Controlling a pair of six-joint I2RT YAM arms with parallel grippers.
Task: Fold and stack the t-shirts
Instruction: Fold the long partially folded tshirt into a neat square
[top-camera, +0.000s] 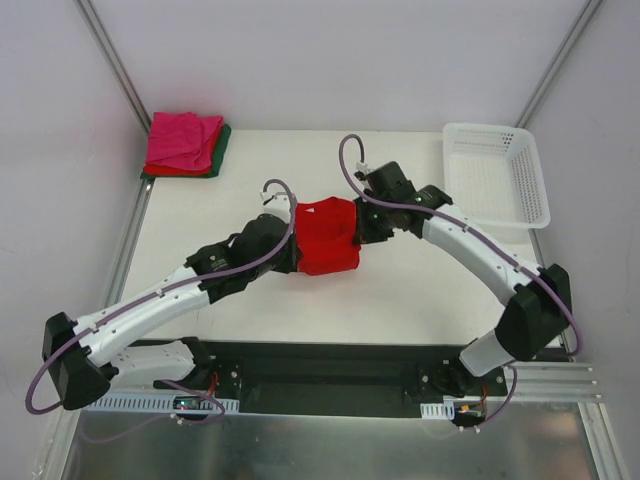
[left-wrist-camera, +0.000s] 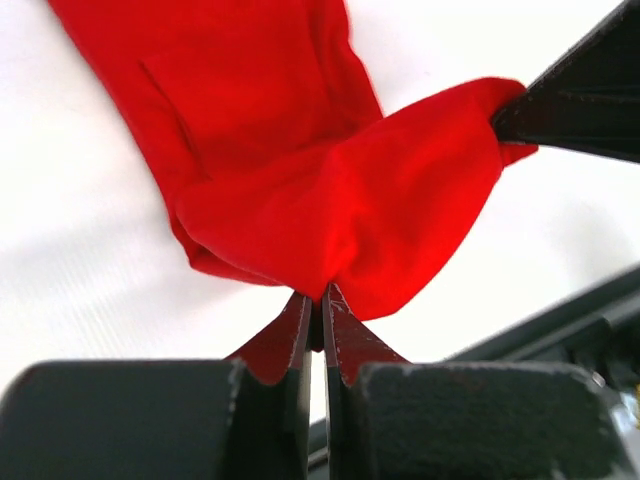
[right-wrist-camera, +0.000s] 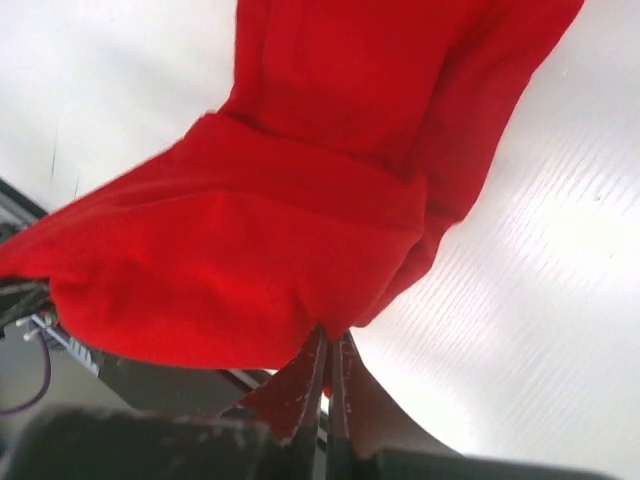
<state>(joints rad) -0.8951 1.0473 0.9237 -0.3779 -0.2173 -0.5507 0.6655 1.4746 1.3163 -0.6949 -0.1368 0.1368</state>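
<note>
A bright red t-shirt (top-camera: 327, 236), partly folded, hangs between my two grippers at the middle of the white table (top-camera: 400, 300). My left gripper (top-camera: 293, 236) is shut on its left edge; in the left wrist view the jaws (left-wrist-camera: 320, 300) pinch the red cloth (left-wrist-camera: 330, 180). My right gripper (top-camera: 358, 222) is shut on its right edge; in the right wrist view the jaws (right-wrist-camera: 330, 345) pinch the cloth (right-wrist-camera: 300, 200). A folded stack with a magenta pink shirt (top-camera: 184, 140) on top, over red and dark green shirts (top-camera: 219, 150), lies at the back left corner.
A white plastic lattice basket (top-camera: 496, 174) stands at the back right of the table. The arm bases and a black rail (top-camera: 320, 375) run along the near edge. Metal frame posts rise at the back corners.
</note>
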